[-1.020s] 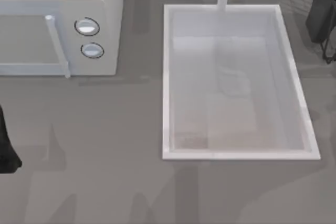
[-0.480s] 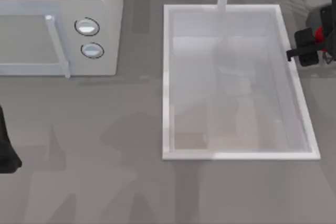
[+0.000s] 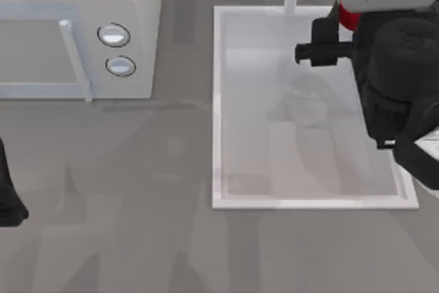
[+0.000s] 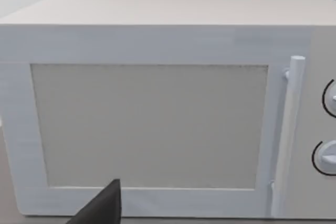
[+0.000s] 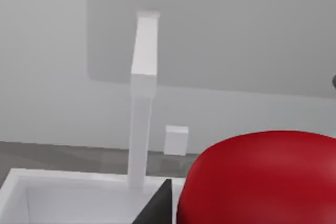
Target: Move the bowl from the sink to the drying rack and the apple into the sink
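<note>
The sink [image 3: 221, 101] lies beneath the right gripper [image 3: 334, 29], whose fingers pinch the apple [image 5: 262, 179] above the basin's faucet-side corner, while the left gripper [image 3: 8, 197], finger state indeterminable, sits parked at the table's left edge.

You're looking at a kitchen counter, rendered rather than real. The signs are plain: a white microwave [image 3: 79, 29] with a bar handle and two round knobs sits at the top view's left, and a large white sink [image 3: 219, 108] — recessed, with a raised rim — is set into the grey countertop [image 3: 137, 224] toward the right. A white faucet post [image 5: 143, 98] rises at the sink's far edge against a pale wall — flat, uniform surfaces throughout tell you it's simulated.
</note>
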You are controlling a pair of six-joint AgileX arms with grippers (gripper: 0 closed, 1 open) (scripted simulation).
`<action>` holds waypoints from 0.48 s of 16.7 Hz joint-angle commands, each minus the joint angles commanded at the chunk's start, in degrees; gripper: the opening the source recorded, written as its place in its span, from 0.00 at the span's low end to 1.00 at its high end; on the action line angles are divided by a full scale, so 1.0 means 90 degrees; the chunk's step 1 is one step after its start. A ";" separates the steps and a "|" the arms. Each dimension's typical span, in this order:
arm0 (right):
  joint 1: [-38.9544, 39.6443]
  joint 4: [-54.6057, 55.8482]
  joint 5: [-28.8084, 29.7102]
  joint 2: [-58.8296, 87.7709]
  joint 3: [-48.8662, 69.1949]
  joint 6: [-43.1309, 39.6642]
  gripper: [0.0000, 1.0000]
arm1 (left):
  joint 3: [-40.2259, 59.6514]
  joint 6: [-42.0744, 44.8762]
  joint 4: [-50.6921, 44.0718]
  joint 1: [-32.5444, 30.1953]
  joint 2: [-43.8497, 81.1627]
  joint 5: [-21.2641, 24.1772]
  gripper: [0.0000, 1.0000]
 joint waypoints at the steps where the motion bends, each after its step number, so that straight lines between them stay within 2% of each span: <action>1: 0.0172 0.0305 0.0109 -0.0055 -0.0104 0.0064 0.00 | 0.0000 0.0000 0.0000 0.0000 0.0000 0.0000 1.00; 4: 0.0477 0.0812 0.0300 -0.0163 -0.0283 0.0183 0.00 | 0.0000 0.0000 0.0000 0.0000 0.0000 0.0000 1.00; 8: 0.0499 0.0847 0.0313 -0.0172 -0.0296 0.0192 0.00 | 0.0000 0.0000 0.0000 0.0000 0.0000 0.0000 1.00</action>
